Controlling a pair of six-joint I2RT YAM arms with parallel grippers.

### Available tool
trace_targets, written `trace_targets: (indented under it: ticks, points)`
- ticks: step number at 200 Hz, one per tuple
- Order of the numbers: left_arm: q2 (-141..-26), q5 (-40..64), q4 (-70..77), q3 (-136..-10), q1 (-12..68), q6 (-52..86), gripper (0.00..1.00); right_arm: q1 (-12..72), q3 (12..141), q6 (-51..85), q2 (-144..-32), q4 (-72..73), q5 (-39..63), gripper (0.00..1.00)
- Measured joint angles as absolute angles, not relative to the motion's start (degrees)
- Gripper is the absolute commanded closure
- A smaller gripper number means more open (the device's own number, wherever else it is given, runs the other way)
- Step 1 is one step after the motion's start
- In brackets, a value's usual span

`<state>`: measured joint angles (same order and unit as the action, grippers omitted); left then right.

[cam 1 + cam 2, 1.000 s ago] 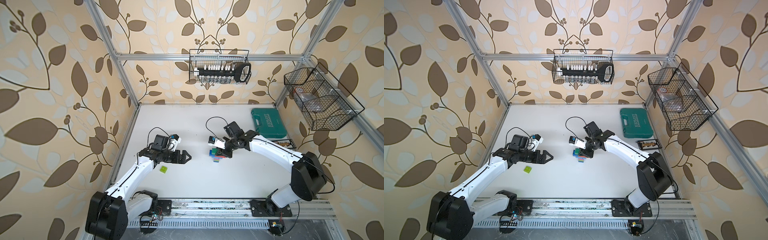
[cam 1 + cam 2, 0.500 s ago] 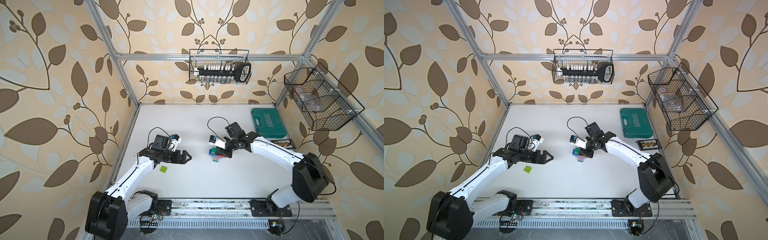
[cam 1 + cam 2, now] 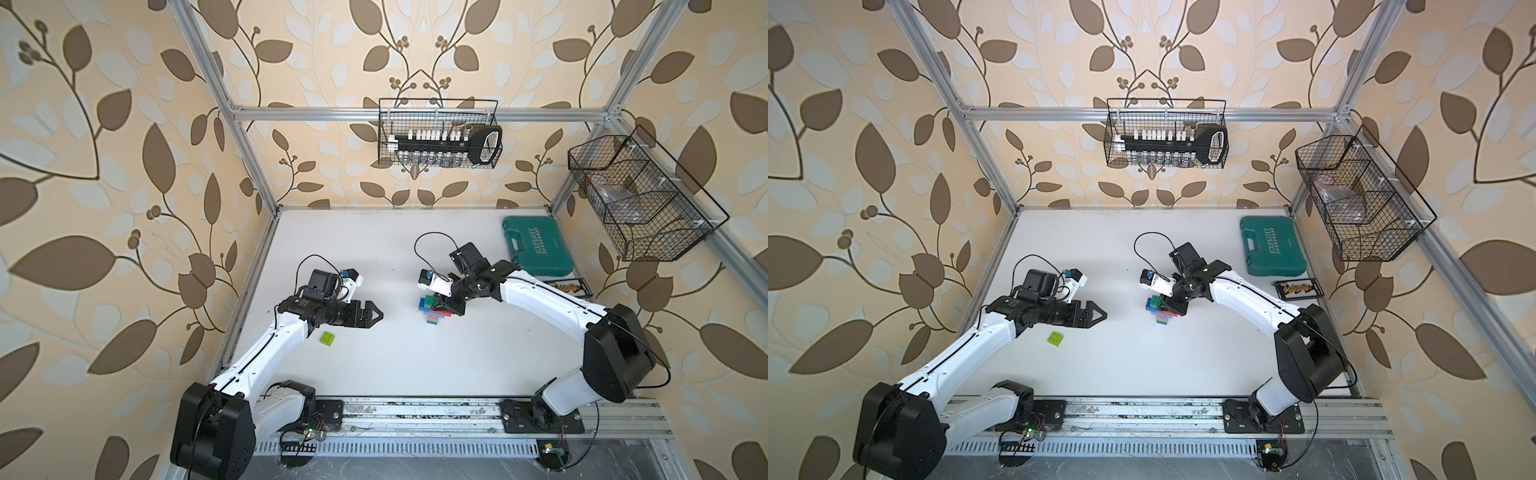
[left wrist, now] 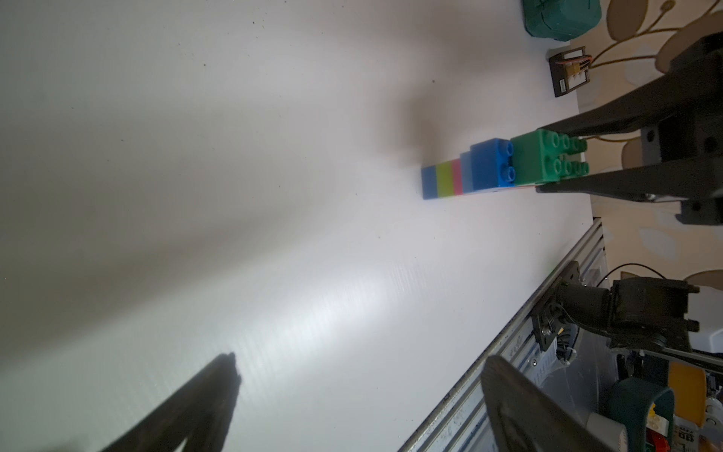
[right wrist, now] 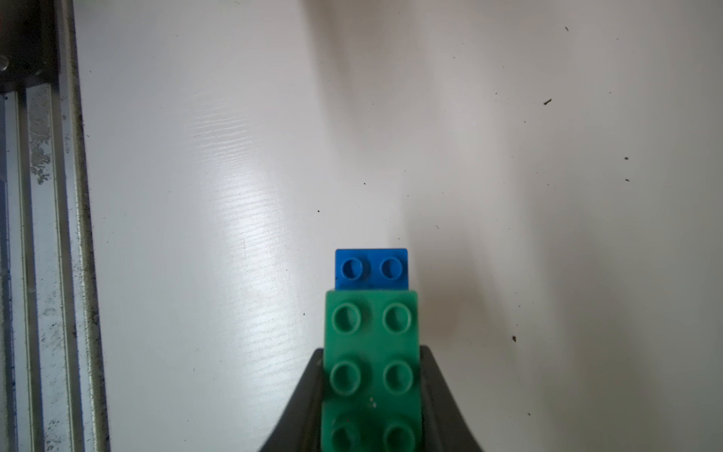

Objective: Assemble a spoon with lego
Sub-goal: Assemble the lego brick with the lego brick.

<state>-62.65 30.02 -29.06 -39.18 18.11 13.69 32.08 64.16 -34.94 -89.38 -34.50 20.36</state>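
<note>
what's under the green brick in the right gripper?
A red brick edge shows beneath the green brick in a top view; a blue brick sits lower beside it. The right gripper and the green brick itself hide the rest.

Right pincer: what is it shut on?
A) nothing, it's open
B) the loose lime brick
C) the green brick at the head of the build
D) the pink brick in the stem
C: in the right wrist view the right pincer has a finger pressed on each side of the green brick, while the lime brick lies loose, well apart from it.
</note>
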Motion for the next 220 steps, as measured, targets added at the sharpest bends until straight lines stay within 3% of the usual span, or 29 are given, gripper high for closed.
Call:
trace_targets:
  ticks: [220]
  points:
    - [-62.7, 30.0, -29.6, -39.2, 18.1, 13.6, 0.01, 30.7, 60.7, -31.6, -90.0, -25.0, 23.6, 1.00]
